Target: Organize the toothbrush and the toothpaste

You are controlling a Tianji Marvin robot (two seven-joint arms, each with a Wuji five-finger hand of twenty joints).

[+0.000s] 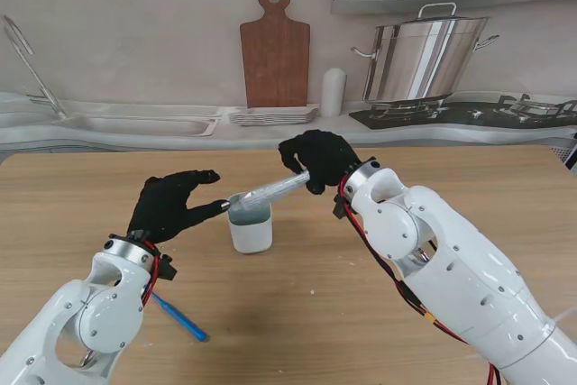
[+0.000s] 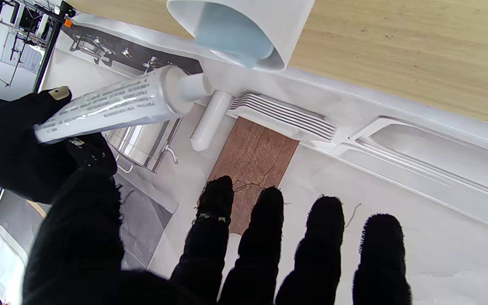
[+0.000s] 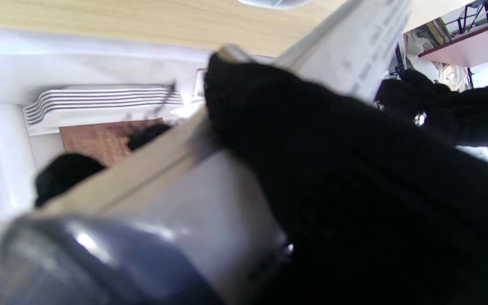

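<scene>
The toothpaste tube point(image 1: 270, 191) slants cap-down over the white cup point(image 1: 251, 224) near the middle of the table point(image 1: 72, 196), clutched by the right hand point(image 1: 317, 160). The left hand point(image 1: 171, 205) hovers beside the cup, fingers spread, holding nothing. A blue toothbrush point(image 1: 180, 317) lies toward the table's near left edge.

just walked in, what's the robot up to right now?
The right hand is shut on a white toothpaste tube, holding it tilted with the cap end at the rim of the white cup in the middle of the wooden table. The left hand is open beside the cup, holding nothing. A blue toothbrush lies on the table nearer to me, by the left arm, not yet picked up.
</scene>
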